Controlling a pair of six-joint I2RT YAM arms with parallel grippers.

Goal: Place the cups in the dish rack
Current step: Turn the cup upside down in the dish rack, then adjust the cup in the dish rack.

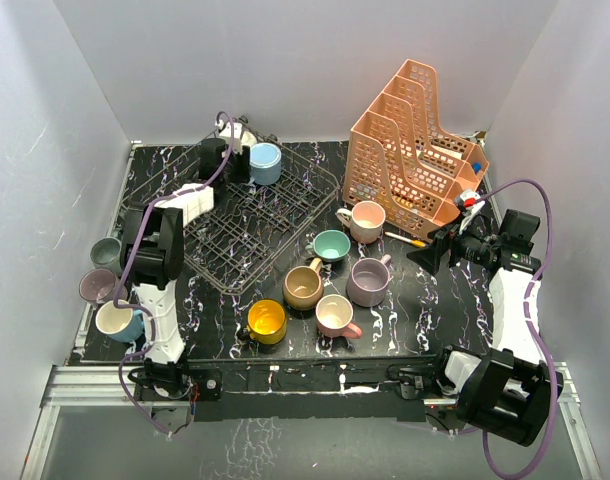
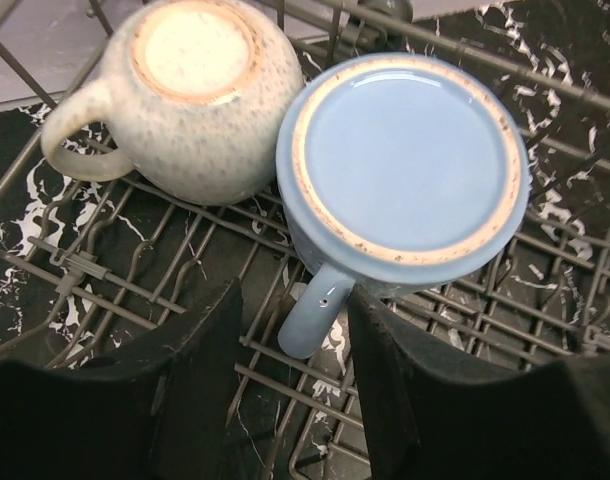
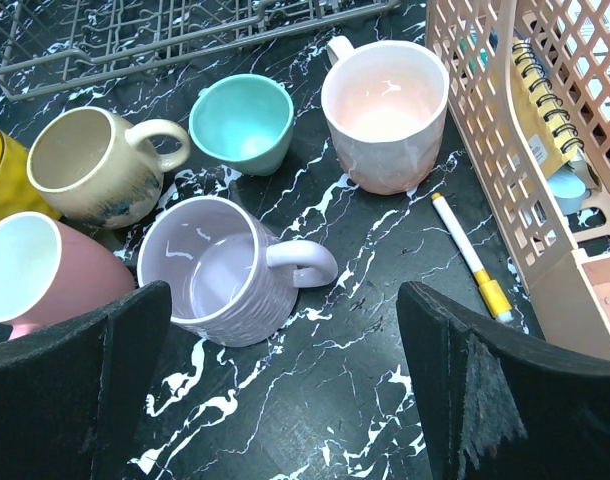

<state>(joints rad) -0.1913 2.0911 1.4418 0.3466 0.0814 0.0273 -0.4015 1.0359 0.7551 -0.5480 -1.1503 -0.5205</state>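
My left gripper (image 2: 293, 320) stands open astride the handle of the blue cup (image 2: 405, 170), which sits mouth down in the dish rack (image 2: 85, 270) beside a speckled cream cup (image 2: 185, 100), its handle pointing back at me. My right gripper (image 3: 283, 310), jaws wide and empty, hovers nearest the lilac cup (image 3: 220, 270), upright on the bench (image 3: 365, 380), handle turned rightward: likely the next pick.

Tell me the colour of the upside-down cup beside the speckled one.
The cup is blue; the left wrist view shows it best.
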